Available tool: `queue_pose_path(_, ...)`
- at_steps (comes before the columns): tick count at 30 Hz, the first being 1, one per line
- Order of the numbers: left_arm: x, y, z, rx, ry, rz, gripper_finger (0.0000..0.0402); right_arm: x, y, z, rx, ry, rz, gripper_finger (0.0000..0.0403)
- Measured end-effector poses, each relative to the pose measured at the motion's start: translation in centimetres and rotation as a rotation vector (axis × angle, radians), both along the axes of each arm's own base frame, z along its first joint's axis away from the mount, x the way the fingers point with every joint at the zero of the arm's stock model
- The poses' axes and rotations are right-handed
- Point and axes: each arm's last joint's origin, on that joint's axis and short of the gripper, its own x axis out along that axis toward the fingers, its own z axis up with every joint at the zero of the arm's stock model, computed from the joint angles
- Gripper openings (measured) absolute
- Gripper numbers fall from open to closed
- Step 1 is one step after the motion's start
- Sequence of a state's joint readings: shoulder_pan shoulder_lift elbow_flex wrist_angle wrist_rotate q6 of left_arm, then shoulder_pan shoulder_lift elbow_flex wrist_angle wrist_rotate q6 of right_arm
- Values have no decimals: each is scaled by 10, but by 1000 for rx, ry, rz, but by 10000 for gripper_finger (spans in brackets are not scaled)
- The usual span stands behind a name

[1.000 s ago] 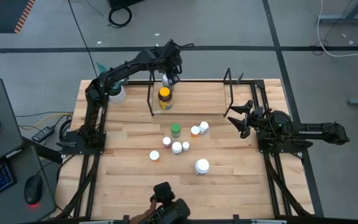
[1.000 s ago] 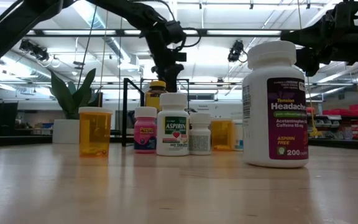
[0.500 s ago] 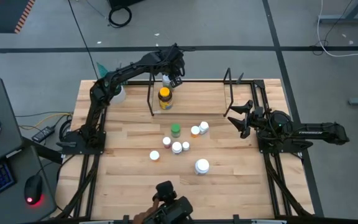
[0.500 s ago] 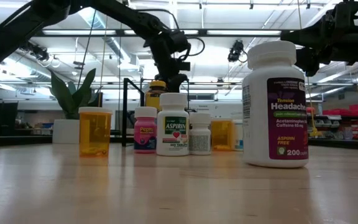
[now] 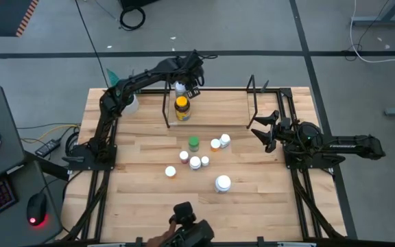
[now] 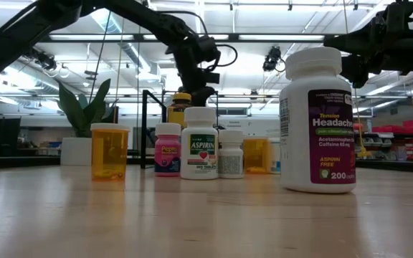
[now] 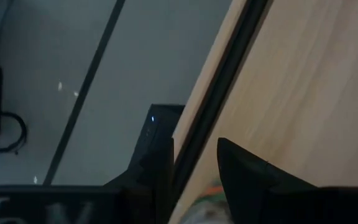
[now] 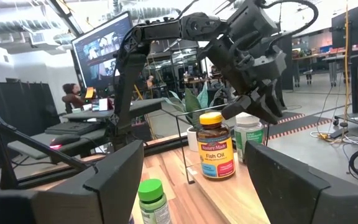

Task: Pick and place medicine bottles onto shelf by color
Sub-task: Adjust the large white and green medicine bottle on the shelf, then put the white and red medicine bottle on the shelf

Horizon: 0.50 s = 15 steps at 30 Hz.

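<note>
Eight bottles (image 5: 195, 162) stand upright mid-frame; an amber bottle (image 5: 181, 108) stands on the shelf (image 5: 252, 103). The left gripper (image 5: 184, 87) grips a white bottle (image 8: 248, 140). The right gripper (image 5: 260, 130) is spread open.

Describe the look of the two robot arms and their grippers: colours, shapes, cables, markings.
Both arms are matte black, built of slim tubular links joined by chunky rounded joints. The left gripper hangs from a blocky wrist housing with a loose black cable looping beside it. The right gripper has two flat, wedge-shaped black fingers. No logos or markings are legible on either arm.
</note>
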State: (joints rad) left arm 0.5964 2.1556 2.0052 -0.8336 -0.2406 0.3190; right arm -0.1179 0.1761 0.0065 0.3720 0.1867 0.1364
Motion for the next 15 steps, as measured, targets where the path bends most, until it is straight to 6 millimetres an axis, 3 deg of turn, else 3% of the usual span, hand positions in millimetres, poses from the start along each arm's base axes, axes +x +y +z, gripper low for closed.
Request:
queue_pose_path(6, 10, -14, 25, 89, -106, -60, 117, 0, 0, 0, 0, 0, 0, 288)
queue_pose_path(15, 9, -64, 81, 136, -243, -188, 50, 0, 0, 0, 0, 0, 0, 288)
